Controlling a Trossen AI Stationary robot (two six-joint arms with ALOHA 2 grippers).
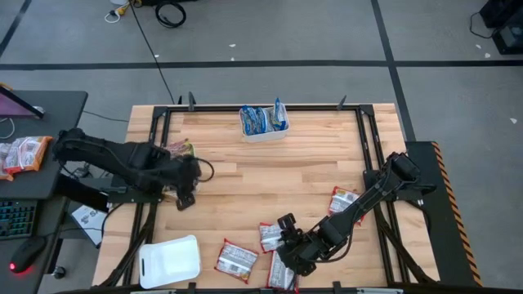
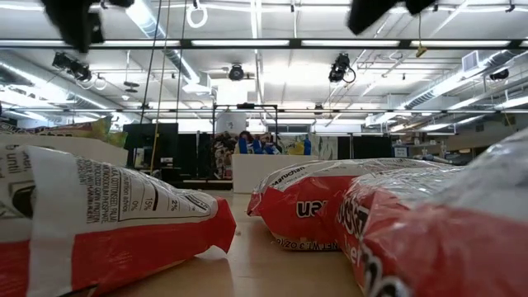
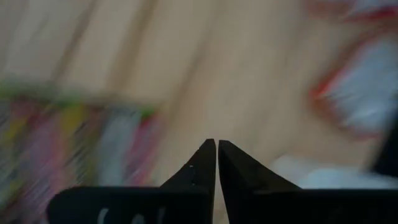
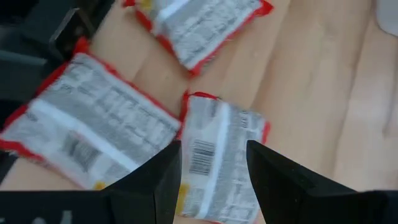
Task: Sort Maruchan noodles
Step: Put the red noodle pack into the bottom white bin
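Note:
Several red-white Maruchan packets lie flat near the table's near edge: one [image 1: 235,260], one [image 1: 270,237], one [image 1: 281,275], and one farther right [image 1: 344,201]. My right gripper [image 1: 283,234] hangs open over the middle ones; in its wrist view the fingers [image 4: 213,149] stand on either side of a red-white packet [image 4: 224,155], with two more beside it [image 4: 93,124] [image 4: 199,25]. A white tray of pink, red and green-yellow packets stands at the table's left. My left gripper [image 1: 185,198] [image 3: 216,144] is shut and empty, just nearer than that tray. A white tray [image 1: 263,133] at the far edge holds blue-white packets.
An empty white tray [image 1: 169,261] sits at the near left corner. More packets [image 1: 24,153] lie on a dark side table left of the table. Bare wood spans the table's middle [image 1: 278,175]. In the low view, red-white packets [image 2: 107,223] [image 2: 330,198] fill the foreground.

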